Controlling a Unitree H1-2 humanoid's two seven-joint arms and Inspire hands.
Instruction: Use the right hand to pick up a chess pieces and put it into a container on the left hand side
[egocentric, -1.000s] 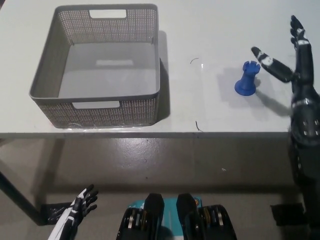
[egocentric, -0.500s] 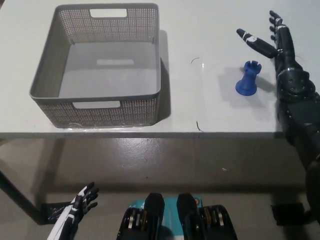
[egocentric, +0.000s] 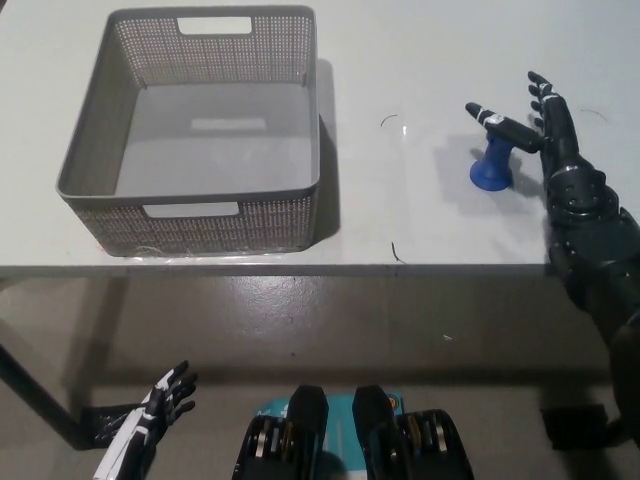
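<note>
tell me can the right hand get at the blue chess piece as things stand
Probably yes: the right hand is open, right beside the blue chess piece, one digit crossing over its top, with nothing else on the table between them.

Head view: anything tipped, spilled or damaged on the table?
Nothing stands out. The blue chess piece stands upright beside the open right robot hand; the grey basket sits flat with nothing inside. Left robot hand hangs at about table level.

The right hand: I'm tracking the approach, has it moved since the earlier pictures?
Yes. The right hand has come down and in toward the blue chess piece, its thumb now over the piece's top; the basket stays put.
</note>
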